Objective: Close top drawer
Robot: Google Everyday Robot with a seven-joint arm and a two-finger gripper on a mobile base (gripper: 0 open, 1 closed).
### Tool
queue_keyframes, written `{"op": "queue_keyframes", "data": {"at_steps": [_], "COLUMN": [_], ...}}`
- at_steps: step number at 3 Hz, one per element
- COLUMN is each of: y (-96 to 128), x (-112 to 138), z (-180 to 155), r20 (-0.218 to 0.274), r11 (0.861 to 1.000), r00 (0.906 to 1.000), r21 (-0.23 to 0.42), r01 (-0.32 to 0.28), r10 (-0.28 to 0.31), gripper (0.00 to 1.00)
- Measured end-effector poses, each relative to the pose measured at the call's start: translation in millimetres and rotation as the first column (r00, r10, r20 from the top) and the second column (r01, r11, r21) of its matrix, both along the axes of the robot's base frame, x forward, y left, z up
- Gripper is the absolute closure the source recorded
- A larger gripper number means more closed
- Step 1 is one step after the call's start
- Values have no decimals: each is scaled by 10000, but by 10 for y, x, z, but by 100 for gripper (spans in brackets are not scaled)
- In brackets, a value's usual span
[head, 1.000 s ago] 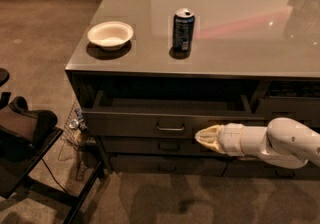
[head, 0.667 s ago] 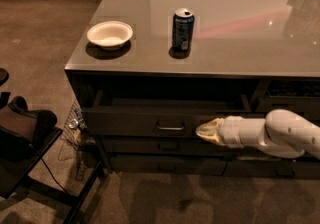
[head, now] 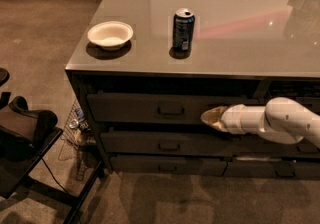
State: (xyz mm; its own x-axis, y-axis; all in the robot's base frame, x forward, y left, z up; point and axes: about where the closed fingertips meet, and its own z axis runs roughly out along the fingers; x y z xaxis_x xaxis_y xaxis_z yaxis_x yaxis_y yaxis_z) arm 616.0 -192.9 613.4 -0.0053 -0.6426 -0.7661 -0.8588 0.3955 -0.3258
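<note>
The top drawer [head: 135, 107] is the uppermost dark grey-brown front under the counter, with a small bar handle [head: 171, 110] at its centre. Its front stands only slightly forward of the cabinet, and no light inside shows. My gripper [head: 209, 117] comes in from the right on a white arm [head: 280, 123]. Its pale tip rests against the drawer front, just right of the handle.
A white bowl [head: 110, 34] and a dark soda can [head: 183, 29] stand on the grey countertop [head: 240, 28]. Two lower drawers [head: 165, 144] sit below. A black chair [head: 25, 133] and a wire basket [head: 75, 128] stand on the floor at left.
The top drawer has slid inward; its open gap has gone. My gripper has followed it toward the cabinet, staying right of the handle.
</note>
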Motion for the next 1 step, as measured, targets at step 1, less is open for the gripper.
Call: {"op": "queue_keyframes", "data": {"at_steps": [1], "y": [-104], "x": [186], "z": [96], "r20": [257], "r11": [9998], "r00": [9995], "r21": [-119], "r01": [180], "r10": [-177], "gripper": [100]}}
